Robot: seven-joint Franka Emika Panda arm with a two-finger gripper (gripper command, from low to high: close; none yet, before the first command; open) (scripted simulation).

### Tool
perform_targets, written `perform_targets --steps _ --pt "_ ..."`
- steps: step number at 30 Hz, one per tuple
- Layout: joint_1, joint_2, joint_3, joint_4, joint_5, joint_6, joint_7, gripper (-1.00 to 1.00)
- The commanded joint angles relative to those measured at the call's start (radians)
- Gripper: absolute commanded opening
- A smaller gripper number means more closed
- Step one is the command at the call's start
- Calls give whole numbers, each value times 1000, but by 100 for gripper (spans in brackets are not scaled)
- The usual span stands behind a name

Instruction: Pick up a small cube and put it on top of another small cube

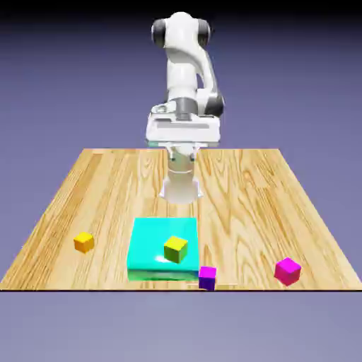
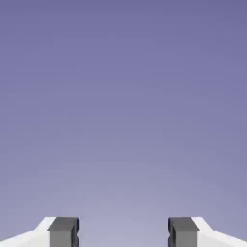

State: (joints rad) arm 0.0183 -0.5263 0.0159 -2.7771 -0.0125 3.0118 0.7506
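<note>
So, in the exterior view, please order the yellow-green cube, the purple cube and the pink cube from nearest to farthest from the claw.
1. Yellow-green cube, on the teal block, just in front of the claw.
2. Purple cube, at the block's front corner, on the exterior view's right.
3. Pink cube, far out towards the exterior view's right.

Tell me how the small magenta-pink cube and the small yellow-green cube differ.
The small magenta-pink cube is bright pink; the small yellow-green cube is olive-yellow. The pink one sits directly on the wooden table, near the exterior view's right; the yellow-green one rests on the flat teal block, nearer the middle. Both look alike in size, have plain faces, and lie untouched by the gripper.
</note>
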Motion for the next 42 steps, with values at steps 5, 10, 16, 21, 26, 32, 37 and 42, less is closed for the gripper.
perform_targets --steps 5,10,16,21,26,32,37,42 --pt "26 181 66 137 -52 -105 40 0" --pt "53 362 132 273 -104 -209 79 0" --pt "84 580 211 437 -166 -335 127 0" --pt "110 761 276 573 -218 -439 166 0" --pt "137 942 342 710 -270 -544 206 0" --pt "178 1160 372 836 -344 -583 259 0" --pt "202 1237 339 847 -382 -518 283 -100" --pt "142 1056 366 802 -287 -646 229 -100"
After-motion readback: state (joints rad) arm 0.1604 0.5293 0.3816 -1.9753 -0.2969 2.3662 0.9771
